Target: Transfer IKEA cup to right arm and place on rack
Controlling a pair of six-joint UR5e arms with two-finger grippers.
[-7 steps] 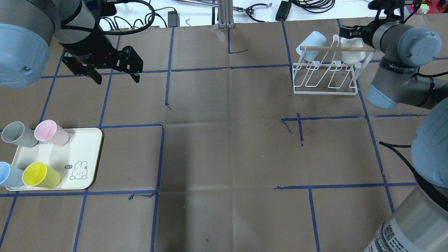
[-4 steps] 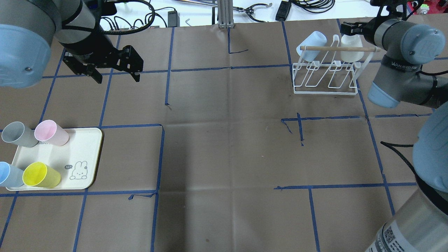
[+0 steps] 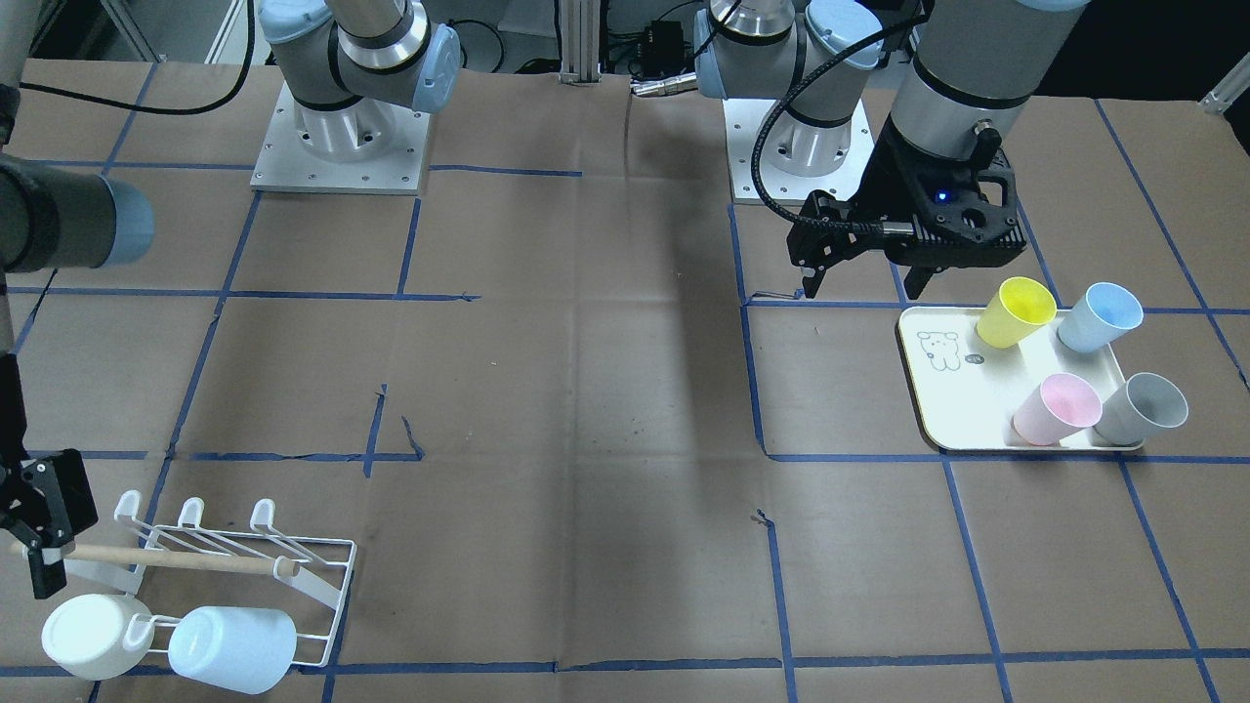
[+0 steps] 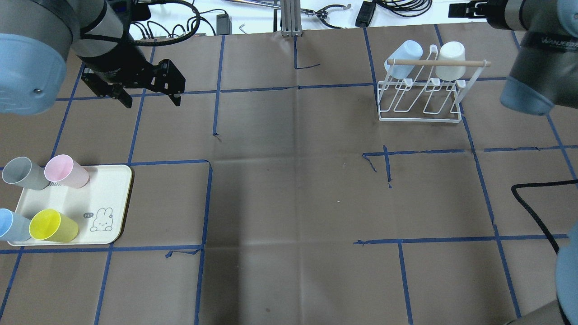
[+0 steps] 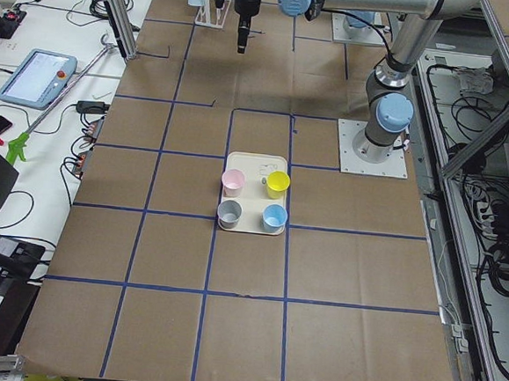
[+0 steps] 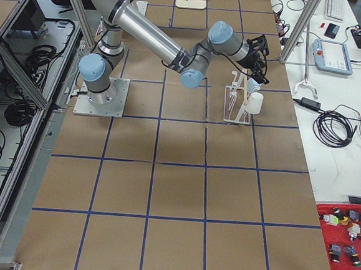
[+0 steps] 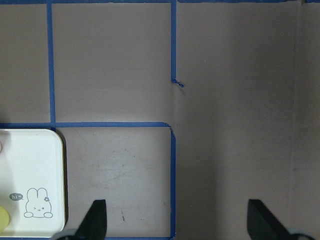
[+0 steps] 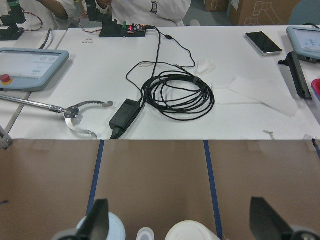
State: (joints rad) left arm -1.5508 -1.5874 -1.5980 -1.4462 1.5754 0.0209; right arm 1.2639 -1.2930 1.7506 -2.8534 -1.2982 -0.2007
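Several cups stand on the cream tray (image 4: 106, 198): grey (image 4: 22, 173), pink (image 4: 65, 171), pale blue (image 4: 10, 225) and yellow (image 4: 52, 225). My left gripper (image 4: 151, 101) hangs open and empty above the table, beyond the tray; its fingers stand wide apart in the left wrist view (image 7: 177, 220). The white wire rack (image 4: 420, 97) stands at the far right and holds a pale blue cup (image 4: 402, 56) and a white cup (image 4: 451, 56) on its back prongs. My right gripper (image 8: 180, 222) is open and empty, above and just behind those two cups.
Blue tape lines cross the brown table cover. Beyond the table's far edge lies a white bench with a coiled black cable (image 8: 175, 92), a power brick and a pendant (image 8: 30, 65). A metal post (image 4: 289, 18) stands at the far middle edge.
My right gripper has drawn back from the white cup on the rack, toward the far right corner. The white cup stays on its prong. The left arm has hardly moved.
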